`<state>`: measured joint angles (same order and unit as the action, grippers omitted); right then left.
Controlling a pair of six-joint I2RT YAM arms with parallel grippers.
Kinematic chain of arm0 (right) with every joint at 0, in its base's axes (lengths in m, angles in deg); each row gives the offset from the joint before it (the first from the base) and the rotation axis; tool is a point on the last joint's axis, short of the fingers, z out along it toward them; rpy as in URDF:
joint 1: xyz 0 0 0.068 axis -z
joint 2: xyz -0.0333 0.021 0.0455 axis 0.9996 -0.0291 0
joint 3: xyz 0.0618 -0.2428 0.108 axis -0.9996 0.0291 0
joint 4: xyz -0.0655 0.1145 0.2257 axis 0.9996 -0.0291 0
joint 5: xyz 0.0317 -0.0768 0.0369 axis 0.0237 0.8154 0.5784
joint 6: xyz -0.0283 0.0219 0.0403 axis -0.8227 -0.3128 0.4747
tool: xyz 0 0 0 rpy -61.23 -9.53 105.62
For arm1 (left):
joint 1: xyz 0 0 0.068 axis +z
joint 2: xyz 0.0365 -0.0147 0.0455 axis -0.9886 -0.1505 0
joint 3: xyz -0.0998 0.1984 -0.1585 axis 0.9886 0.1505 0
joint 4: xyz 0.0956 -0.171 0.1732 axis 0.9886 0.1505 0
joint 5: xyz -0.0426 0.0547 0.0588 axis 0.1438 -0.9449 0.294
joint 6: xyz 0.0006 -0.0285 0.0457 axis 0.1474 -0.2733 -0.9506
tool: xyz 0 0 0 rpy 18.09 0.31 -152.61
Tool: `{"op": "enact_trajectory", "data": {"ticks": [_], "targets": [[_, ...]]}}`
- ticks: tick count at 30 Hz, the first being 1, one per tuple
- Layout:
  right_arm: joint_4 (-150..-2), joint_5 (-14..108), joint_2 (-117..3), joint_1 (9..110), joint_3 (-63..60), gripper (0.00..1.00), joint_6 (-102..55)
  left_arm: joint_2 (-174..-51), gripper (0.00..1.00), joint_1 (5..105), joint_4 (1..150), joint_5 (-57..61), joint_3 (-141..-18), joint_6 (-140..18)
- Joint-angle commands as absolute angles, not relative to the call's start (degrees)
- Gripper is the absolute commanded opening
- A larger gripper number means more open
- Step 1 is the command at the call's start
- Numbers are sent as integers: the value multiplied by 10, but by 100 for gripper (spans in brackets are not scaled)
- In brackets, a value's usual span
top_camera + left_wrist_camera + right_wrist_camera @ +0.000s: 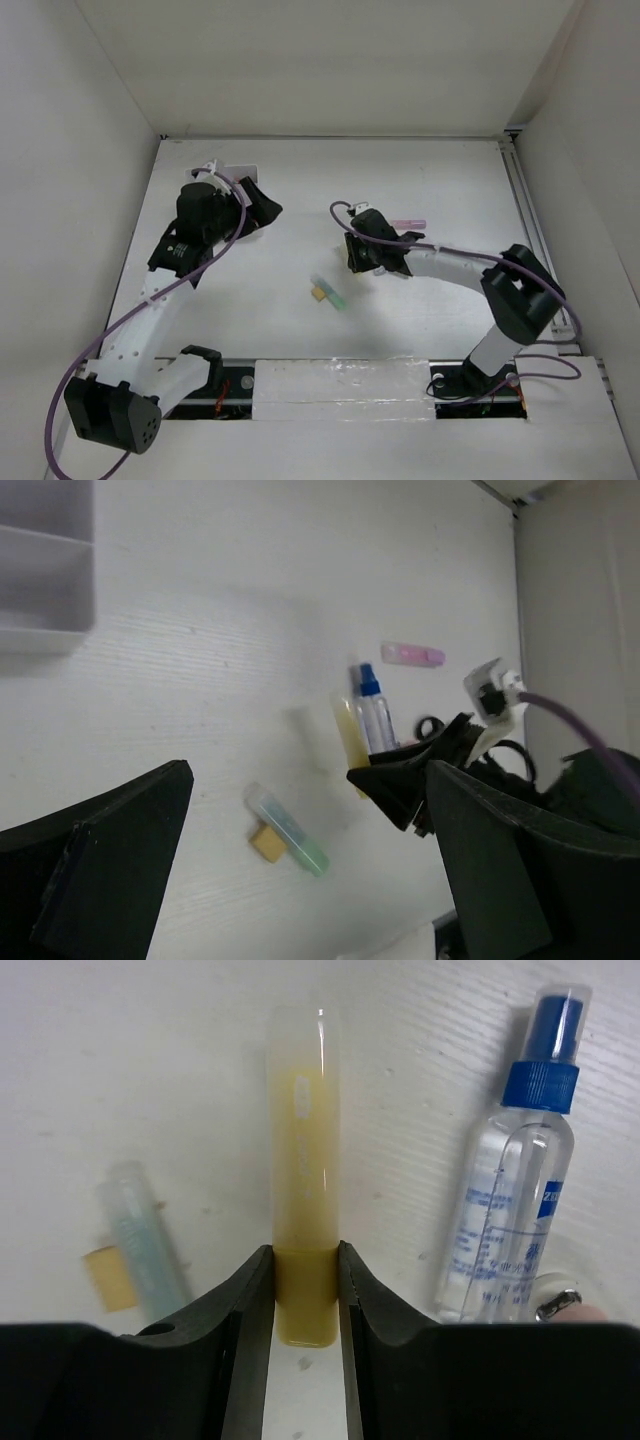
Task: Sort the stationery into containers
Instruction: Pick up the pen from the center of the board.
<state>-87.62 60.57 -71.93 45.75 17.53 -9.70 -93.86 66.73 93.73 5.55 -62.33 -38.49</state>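
My right gripper (305,1282) is shut on the dark end of a yellow highlighter (303,1160), which points away from the wrist over the table. Just right of it lies a blue-capped clear bottle (510,1210). To its left, a green highlighter (145,1245) touches a tan eraser (108,1278). From above, the right gripper (362,262) is mid-table, with the green highlighter (332,294) in front and to its left and a pink highlighter (408,224) behind it. My left gripper (310,870) is open and empty, held above the table near the white organiser tray (45,570).
A black scissors handle (430,726) shows by the bottle (372,712), mostly hidden by the right arm. The tray (235,172) sits at the back left, partly behind the left arm. White walls enclose the table on three sides.
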Motion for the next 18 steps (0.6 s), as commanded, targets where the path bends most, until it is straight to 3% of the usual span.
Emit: {"op": "enact_trajectory", "data": {"ticks": [1, 7, 13, 18], "targets": [[-821, 580, -618, 438, 174, 0, -73, -931, 100, 669, 817, 175, -572, -327], [-790, 521, -578, 402, 160, 0, -62, -951, 98, 661, 736, 230, -544, -295], [-790, 534, -572, 377, 131, 0, -62, -951, 98, 661, 664, 273, -514, -266], [-774, 534, -566, 353, 120, 0, -56, -965, 90, 661, 638, 278, -498, -258]]}}
